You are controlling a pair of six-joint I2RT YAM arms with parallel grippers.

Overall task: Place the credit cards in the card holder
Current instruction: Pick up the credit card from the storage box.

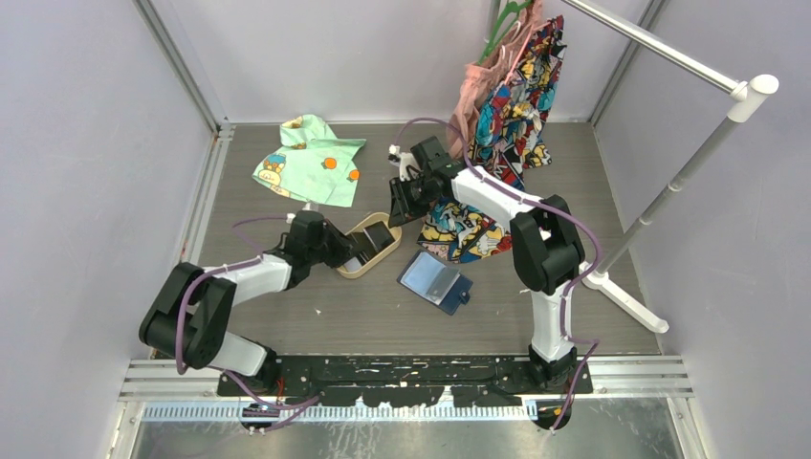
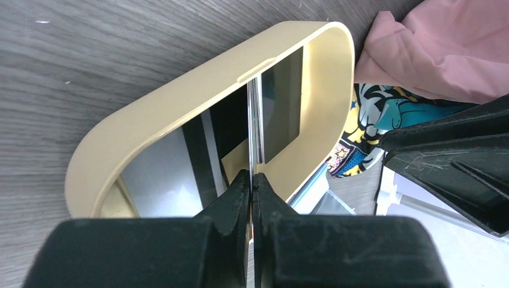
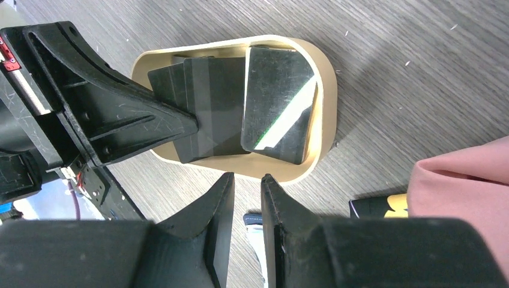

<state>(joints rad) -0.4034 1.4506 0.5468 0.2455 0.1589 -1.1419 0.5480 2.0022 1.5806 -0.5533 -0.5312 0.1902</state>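
At the tray [image 2: 180, 96], the left gripper [image 2: 252, 177] is clamped on one card [image 2: 255, 120] standing on edge. The right gripper [image 3: 247, 180] hangs near the tray, jaws slightly apart, empty.

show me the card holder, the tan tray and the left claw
card holder [image 1: 432, 275]: top view, on its pale inner pocket
tan tray [image 2: 168, 105]: left wrist view, on its outer wall
left claw [image 2: 252, 177]: left wrist view, between its closed fingertips

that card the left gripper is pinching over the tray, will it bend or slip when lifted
Probably stiff: the card runs straight, edge-on, from the left gripper. It might slip, as its surface looks glossy. Likely very light, being so thin.
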